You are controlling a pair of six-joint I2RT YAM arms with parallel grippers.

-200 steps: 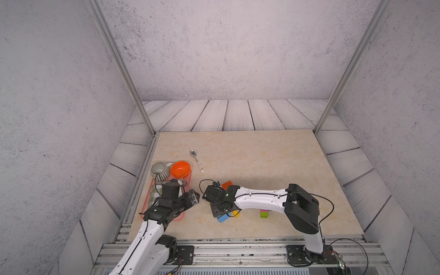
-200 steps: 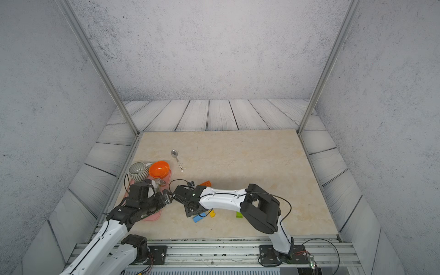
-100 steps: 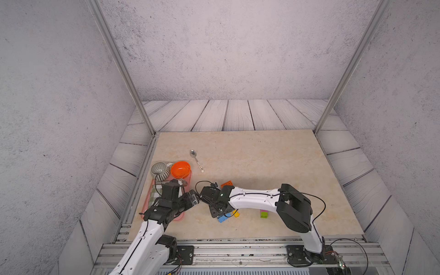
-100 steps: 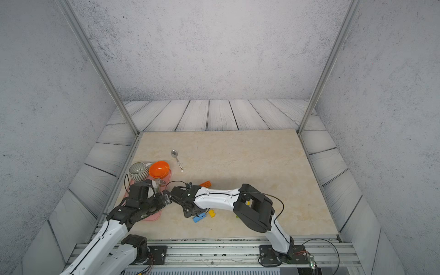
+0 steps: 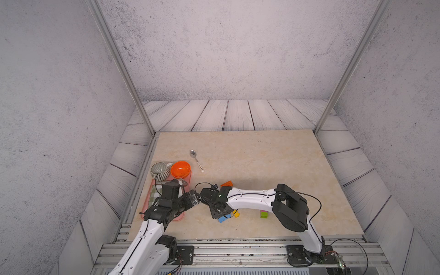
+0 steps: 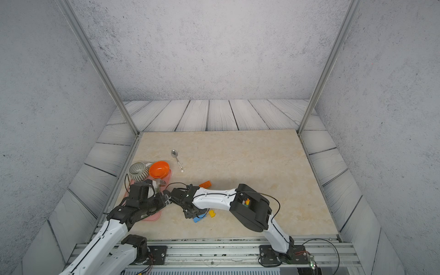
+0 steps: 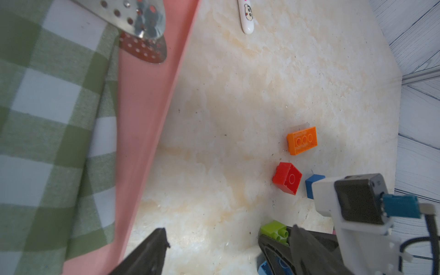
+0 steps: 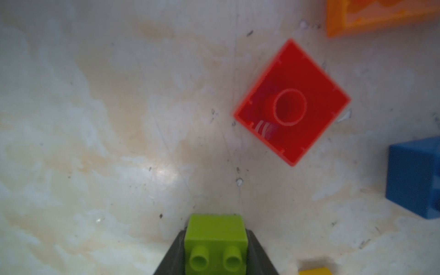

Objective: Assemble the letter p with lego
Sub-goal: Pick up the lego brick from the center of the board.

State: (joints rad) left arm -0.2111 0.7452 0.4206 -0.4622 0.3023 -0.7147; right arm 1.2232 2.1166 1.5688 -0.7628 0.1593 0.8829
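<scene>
Right gripper (image 8: 215, 232) pinches a lime brick (image 8: 215, 240) at its fingertips, so it may twist free; the spread left gripper (image 5: 194, 199), close by, risks collision.

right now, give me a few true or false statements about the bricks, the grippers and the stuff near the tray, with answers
1. The right gripper holds a lime brick between its jaws. True.
2. The red brick lies studs up. False: its hollow underside faces up.
3. The white-handled spoon lies in the pink tray. False: it lies on the table, beside the tray.
4. The left gripper is open with nothing between its jaws. True.
</scene>
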